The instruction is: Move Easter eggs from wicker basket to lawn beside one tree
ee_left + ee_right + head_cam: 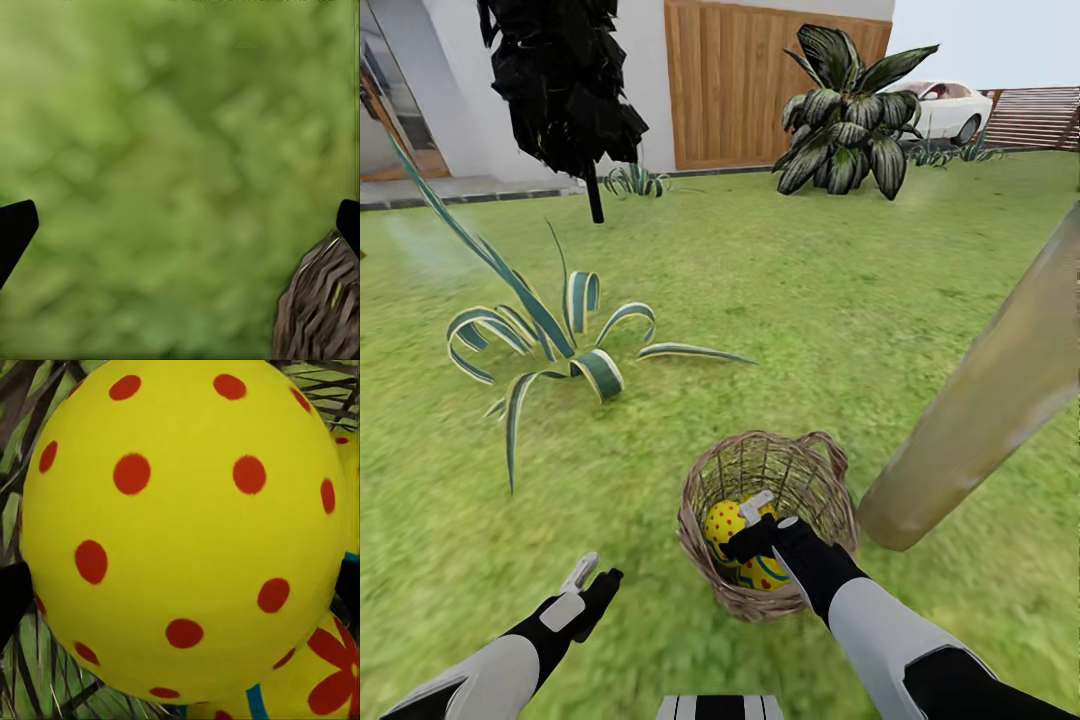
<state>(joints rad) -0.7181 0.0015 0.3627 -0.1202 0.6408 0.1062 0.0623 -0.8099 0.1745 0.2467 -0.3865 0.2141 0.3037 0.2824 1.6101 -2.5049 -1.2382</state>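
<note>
Home garden, lawn point(810, 280), perhaps garage door point(760, 80)

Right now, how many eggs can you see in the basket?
3, one mostly hidden. One egg sits between the right gripper's fingers inside the basket; a second egg, with a red flower, lies against it underneath.

The lawn point(780, 290) spreads green with yellowish patches across most of the head view. On it, low and right of centre, stands the wicker basket point(710, 520); the leaning tree point(980, 420) rises at the right edge, and a striped agave point(550, 345) grows at centre left.
</note>
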